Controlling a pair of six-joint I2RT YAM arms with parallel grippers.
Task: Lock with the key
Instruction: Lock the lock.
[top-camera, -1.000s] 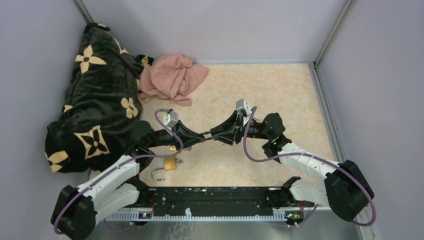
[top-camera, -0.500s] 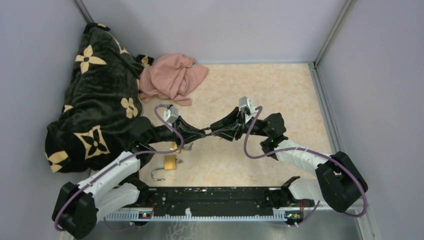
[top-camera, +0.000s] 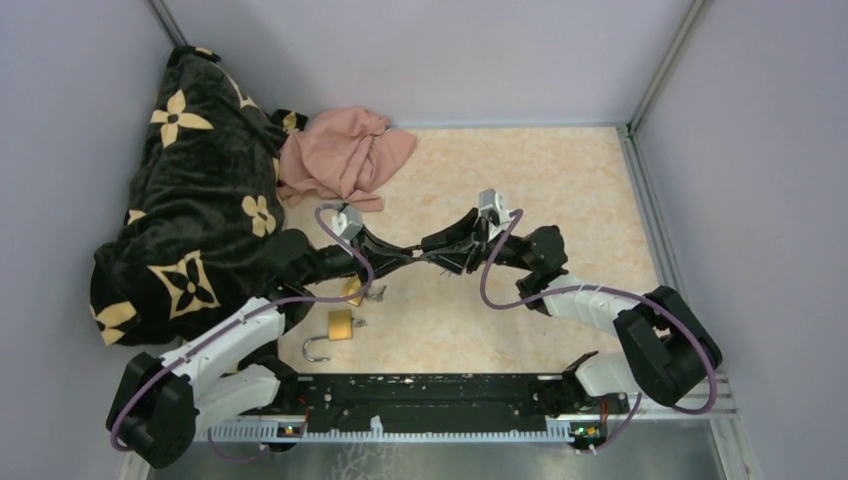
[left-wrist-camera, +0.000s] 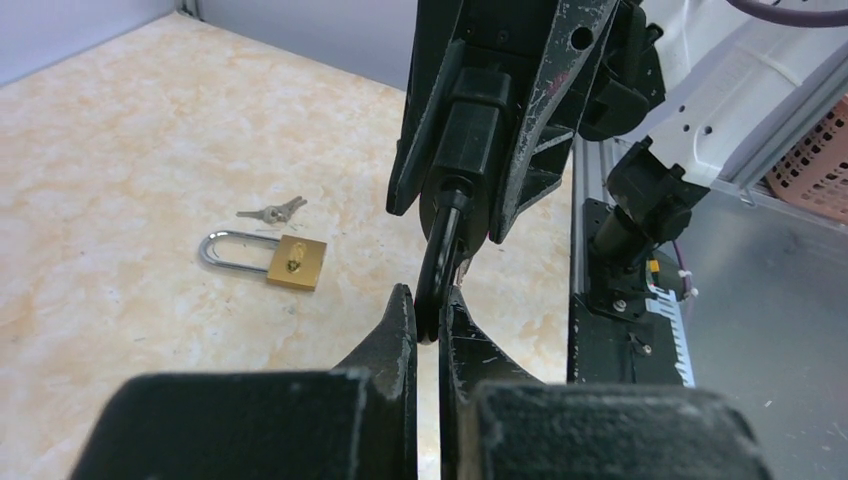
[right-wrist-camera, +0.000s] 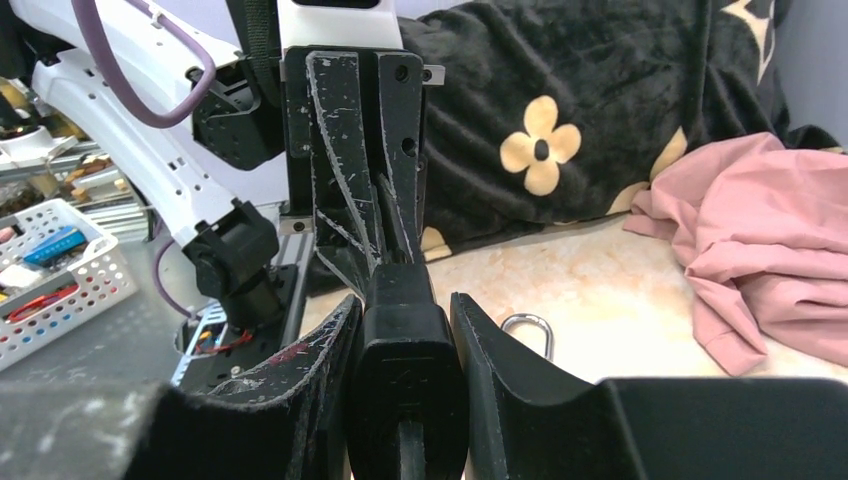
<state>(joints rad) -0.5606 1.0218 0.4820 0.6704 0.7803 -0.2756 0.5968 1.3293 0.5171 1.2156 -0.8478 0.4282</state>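
Beyond the padlock (left-wrist-camera: 295, 262), left claw (left-wrist-camera: 428, 303) and right claw (right-wrist-camera: 405, 300), jointly clamping one black handle (right-wrist-camera: 405, 370), now sit farther off; locking unstarted.

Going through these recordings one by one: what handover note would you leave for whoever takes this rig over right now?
Left gripper: shut on the thin end of a black object, above the table.
Right gripper: shut on the same object's thick end; the arms meet mid-table.
Padlock: lies on the table near the left arm; its shackle looks open in the top view. Small keys lie beside it, in neither gripper.
Done: nothing visible on the padlock.
Left: key in, shackle shut, lock.
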